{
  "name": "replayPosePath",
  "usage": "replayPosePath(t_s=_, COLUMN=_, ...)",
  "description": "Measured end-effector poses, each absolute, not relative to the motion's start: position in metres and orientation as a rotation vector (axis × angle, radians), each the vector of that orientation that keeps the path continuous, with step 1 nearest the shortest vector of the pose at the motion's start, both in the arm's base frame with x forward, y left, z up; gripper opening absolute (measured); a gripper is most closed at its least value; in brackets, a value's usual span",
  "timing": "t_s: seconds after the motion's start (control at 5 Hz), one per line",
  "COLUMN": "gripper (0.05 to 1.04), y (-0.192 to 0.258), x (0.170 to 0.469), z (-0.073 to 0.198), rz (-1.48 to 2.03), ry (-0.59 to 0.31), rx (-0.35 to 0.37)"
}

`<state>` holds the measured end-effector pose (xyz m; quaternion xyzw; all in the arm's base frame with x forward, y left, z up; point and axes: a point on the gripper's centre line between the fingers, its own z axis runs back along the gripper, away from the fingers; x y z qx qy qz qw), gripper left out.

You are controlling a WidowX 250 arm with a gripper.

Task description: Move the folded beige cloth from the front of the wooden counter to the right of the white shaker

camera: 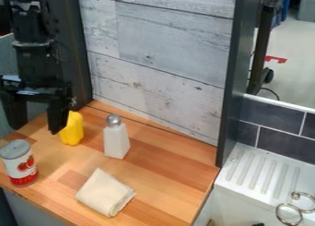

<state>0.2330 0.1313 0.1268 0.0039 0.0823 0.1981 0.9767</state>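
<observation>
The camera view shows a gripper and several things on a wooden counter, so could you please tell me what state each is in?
Gripper: open, nothing between its fingers.
Yellow object: upright, partly hidden by a gripper finger.
Can: upright, top looks closed.
Shaker: upright, metal cap on.
Cloth: folded, lying down.

The arm (pixel 38 66) is black, made of blocky parts. Above the gripper (pixel 36 129) it has a greyish band (pixel 34 44) and a thin dark cable (pixel 58 46). The gripper is also black, with a wide bar (pixel 34 93) and two thick, tapering fingers (pixel 60 113).
</observation>
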Motion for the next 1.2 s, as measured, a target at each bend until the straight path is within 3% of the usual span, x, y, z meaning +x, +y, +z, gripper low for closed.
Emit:
replayPosePath(t_s=0.6, gripper=1.001, y=0.107, x=0.241, z=0.100, rz=0.218, ry=0.229, rx=0.021)
replayPosePath(t_s=1.2, gripper=1.001, y=0.079, x=0.233, z=0.045, rz=0.068, ry=0.307, rx=-0.002)
